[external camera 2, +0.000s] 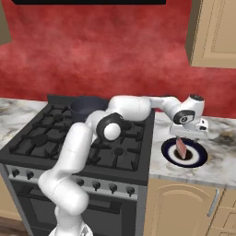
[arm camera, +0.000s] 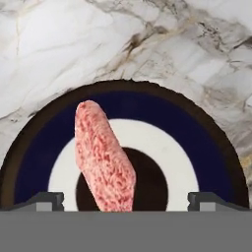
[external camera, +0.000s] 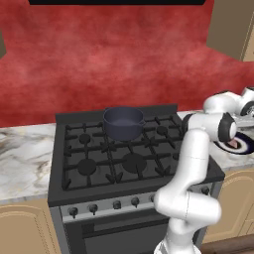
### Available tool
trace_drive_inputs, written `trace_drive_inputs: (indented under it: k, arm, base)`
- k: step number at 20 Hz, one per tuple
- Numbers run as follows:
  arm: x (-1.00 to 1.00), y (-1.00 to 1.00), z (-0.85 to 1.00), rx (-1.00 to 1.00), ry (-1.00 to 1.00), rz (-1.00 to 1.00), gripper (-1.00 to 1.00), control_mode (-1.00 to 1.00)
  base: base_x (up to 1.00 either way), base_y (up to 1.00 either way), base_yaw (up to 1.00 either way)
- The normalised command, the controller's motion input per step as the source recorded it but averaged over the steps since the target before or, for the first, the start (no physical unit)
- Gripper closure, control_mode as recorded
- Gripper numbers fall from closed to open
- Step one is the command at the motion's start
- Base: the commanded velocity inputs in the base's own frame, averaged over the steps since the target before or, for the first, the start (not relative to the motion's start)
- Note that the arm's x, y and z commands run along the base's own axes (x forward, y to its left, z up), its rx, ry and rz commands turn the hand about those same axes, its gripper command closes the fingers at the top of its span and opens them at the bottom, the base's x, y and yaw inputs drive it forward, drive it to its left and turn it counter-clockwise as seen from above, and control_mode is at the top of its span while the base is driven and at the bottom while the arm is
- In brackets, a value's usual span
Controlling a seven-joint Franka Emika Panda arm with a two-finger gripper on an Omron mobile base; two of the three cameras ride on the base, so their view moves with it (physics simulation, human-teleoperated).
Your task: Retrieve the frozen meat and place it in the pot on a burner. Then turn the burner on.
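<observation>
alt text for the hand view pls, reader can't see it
A pink, marbled slab of frozen meat lies on a round plate with dark blue and white rings, seen from straight above. The open gripper hangs over it, one dark fingertip at each side of the meat, not touching it. The plate sits on a white marble counter.

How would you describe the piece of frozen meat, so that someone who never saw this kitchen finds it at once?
Start at the black stove and go to the marble counter on its right side. There lies a round plate with dark blue and white rings, under the open tool. The frozen meat is the long pink-red speckled slab on that plate, the only food there.
</observation>
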Motion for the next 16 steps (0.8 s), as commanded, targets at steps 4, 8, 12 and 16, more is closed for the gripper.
trace_drive_inputs:
  k: [4,8,12,16]
  arm:
    - [0.11,0.08,-0.46,0.0,0.05,0.0,-1.0,-1.0]
    - [0.0,0.17,-0.37,0.0,0.01,0.0,-1.0,-1.0]
    - [0.0,0.03,-0.32,0.0,0.0,0.0,-1.0,-1.0]
    - [0.0,0.03,-0.5,-0.02,0.0,0.0,-1.0,-1.0]
  base:
    - [0.0,0.0,0.0]
    - [0.0,0.0,0.0]
    - [0.0,0.0,0.0]
    - [0.0,0.0,0.0]
